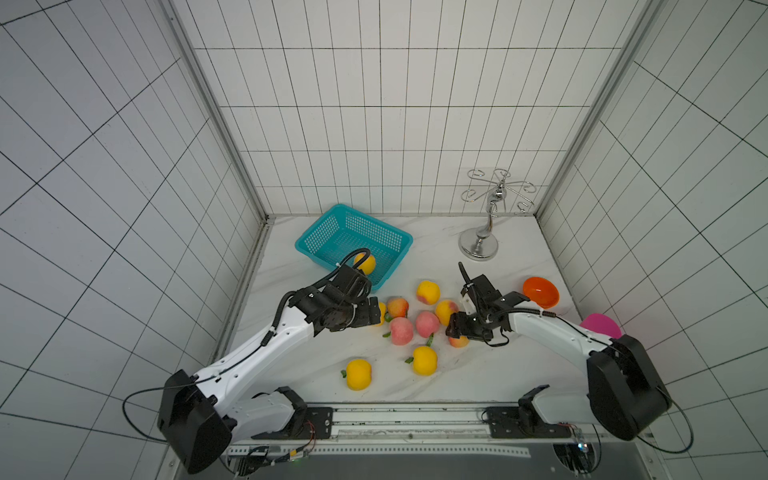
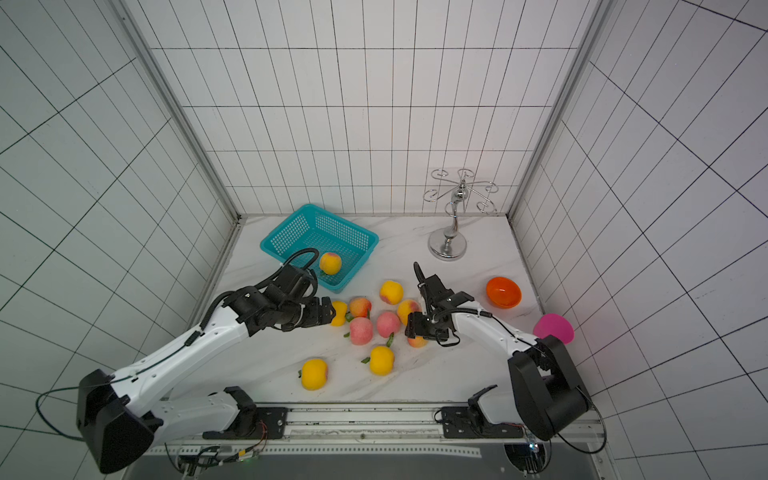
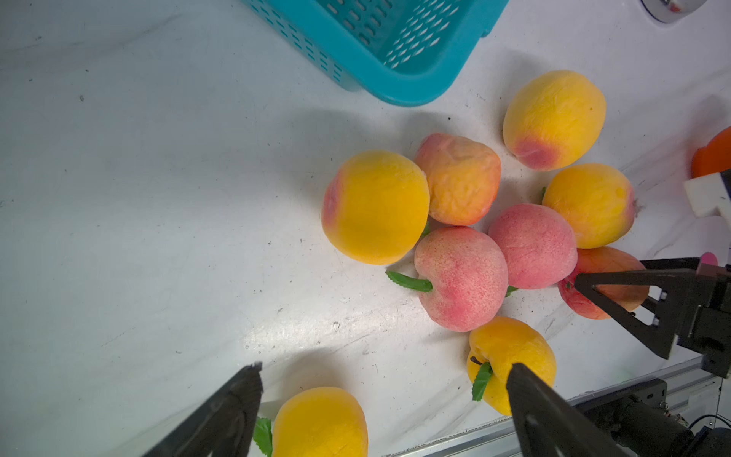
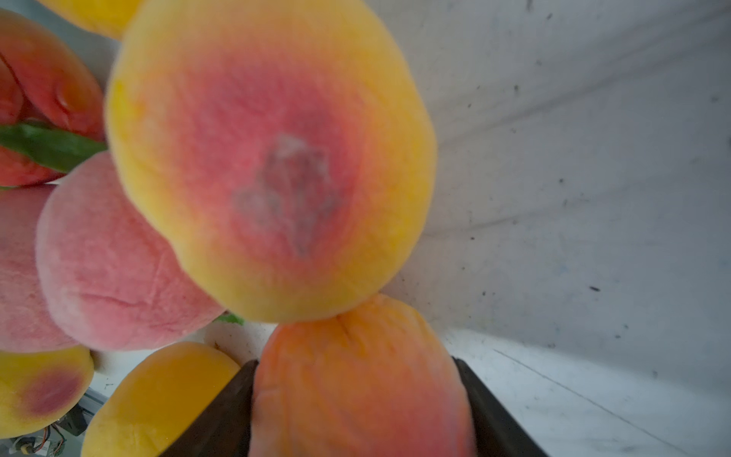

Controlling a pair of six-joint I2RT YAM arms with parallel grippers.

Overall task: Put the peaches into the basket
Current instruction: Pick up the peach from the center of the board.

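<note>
Grasping is the step in hand: the right gripper (image 1: 455, 334) is clenched on a pink-orange peach (image 4: 356, 395) at the near right edge of the cluster, with a finger pressed to each side of it in the right wrist view. Whether it is off the desk (image 1: 478, 374) I cannot tell; it touches a yellow neighbour (image 4: 273, 166). The left gripper (image 3: 383, 370) is released, jaws wide, hovering at the cluster's left edge beside a yellow peach (image 3: 375, 205). One peach (image 1: 365, 263) lies in the basket (image 1: 305, 245), which sits at the far left of the desk. The other nine are outside it: seven bunched between the arms, plus one yellow (image 1: 424, 360) and another (image 1: 358, 374) nearer the robot. The task looks barely begun. The next move calls for a straight lift clear of the neighbours so they don't roll, then a carry over the cluster and the basket's near rim before letting go. The left arm lies close to that path and could get in the way.
</note>
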